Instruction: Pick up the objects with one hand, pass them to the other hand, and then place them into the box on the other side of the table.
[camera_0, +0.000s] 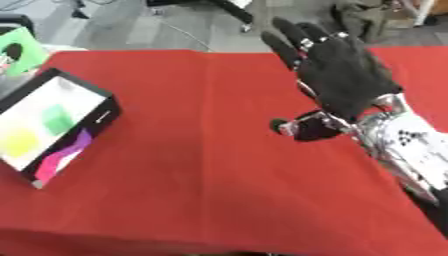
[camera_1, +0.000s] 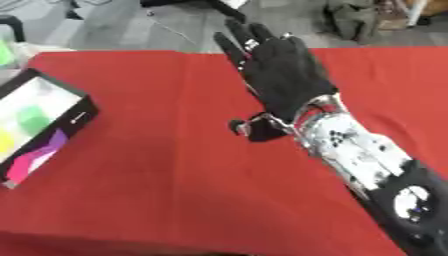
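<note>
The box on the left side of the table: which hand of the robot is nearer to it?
The left hand is nearer: the right one is raised, open, over the red table, far to the right of the box. The left hand shows at the left edge of the left eye view only.

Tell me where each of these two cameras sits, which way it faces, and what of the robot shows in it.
Left eye view: in the head, looking down at the red table; right hand open with straight fingers, box at left.
Right eye view: beside it, same downward look; more of the right forearm shows.
Shared: the same table, box and right hand; the left hand shows in part in the left eye view only.
</note>
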